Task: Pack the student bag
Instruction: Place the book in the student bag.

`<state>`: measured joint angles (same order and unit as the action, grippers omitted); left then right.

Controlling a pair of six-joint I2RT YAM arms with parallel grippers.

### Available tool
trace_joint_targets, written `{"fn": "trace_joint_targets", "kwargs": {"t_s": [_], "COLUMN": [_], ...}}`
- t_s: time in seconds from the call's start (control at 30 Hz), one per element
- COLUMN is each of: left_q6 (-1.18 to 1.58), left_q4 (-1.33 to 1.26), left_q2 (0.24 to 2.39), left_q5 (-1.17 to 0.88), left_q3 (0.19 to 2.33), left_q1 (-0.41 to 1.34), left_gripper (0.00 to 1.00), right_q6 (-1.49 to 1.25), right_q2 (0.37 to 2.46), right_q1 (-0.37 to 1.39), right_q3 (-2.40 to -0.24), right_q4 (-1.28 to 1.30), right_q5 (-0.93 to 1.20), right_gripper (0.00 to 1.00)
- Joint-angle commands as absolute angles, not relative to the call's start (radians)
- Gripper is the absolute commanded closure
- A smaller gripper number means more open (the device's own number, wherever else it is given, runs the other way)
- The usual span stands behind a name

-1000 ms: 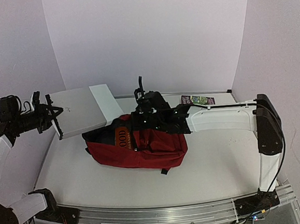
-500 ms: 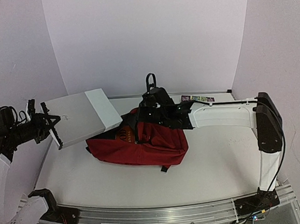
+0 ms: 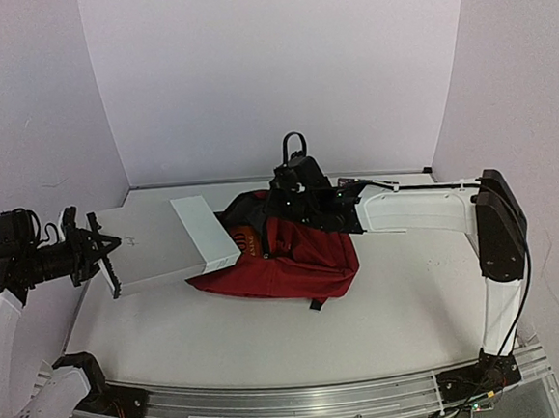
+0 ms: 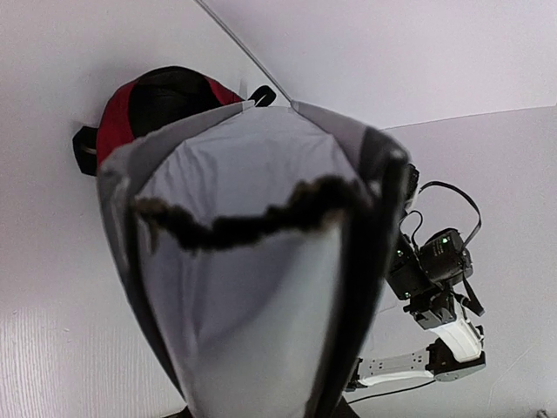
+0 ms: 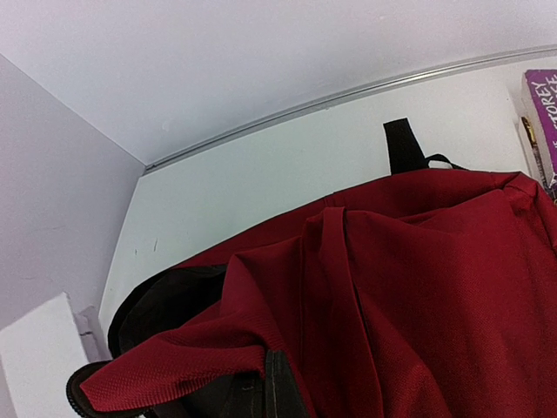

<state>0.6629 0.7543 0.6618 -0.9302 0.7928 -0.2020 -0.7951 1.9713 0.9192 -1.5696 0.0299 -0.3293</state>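
At centre the right gripper pinches up the bag so its mouth gapes left, where the left gripper clamps a grey book aimed inside.

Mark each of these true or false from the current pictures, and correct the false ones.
1. The left gripper clamps one end of the large flat grey-and-white book. True.
2. That book lies wholly inside the soft dark-red fabric backpack. False: only its far end reaches the backpack's mouth, and most of it is outside.
3. The right gripper is shut on the backpack's fabric near its opening, holding it up. True.
4. The purple-covered book lies at the near edge of the table, by the arm bases. False: it lies at the far edge, by the back wall.
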Motion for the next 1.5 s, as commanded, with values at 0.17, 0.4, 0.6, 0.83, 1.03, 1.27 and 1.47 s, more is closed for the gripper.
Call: {"fn": "trace_joint_targets", "kwargs": {"t_s": [0.17, 0.4, 0.6, 0.83, 1.03, 1.27, 1.47], "left_q6": [0.796, 0.797, 0.775, 0.881, 0.882, 0.986, 0.950], "left_q4": [0.500, 0.465, 0.549, 0.478, 0.565, 0.409, 0.362], "left_q2": [0.812, 0.927, 0.927, 0.861, 0.781, 0.766, 0.844], "left_q5": [-1.028, -1.081, -1.019, -1.028, -0.990, -1.045, -1.092], "left_q3": [0.687, 0.662, 0.644, 0.546, 0.536, 0.471, 0.505], "left_q1": [-0.201, -0.202, -0.202, -0.201, -0.202, -0.202, -0.201], "left_gripper": [0.84, 0.84, 0.83, 0.82, 0.82, 0.83, 0.83], "right_q6": [-0.766, -0.712, -0.720, -0.750, -0.754, -0.740, -0.643], "right_q2": [1.934, 1.902, 1.888, 1.888, 1.881, 1.884, 1.897], "right_q1": [0.914, 0.931, 0.934, 0.934, 0.934, 0.934, 0.946], "right_q3": [-1.566, -1.547, -1.542, -1.542, -1.533, -1.539, -1.576], "right_q4": [-0.066, -0.092, -0.089, -0.081, -0.066, -0.065, -0.071], "right_q5": [-0.232, -0.213, -0.270, -0.303, -0.338, -0.304, -0.121], "right_gripper": [1.00, 1.00, 1.00, 1.00, 1.00, 1.00, 1.00]}}
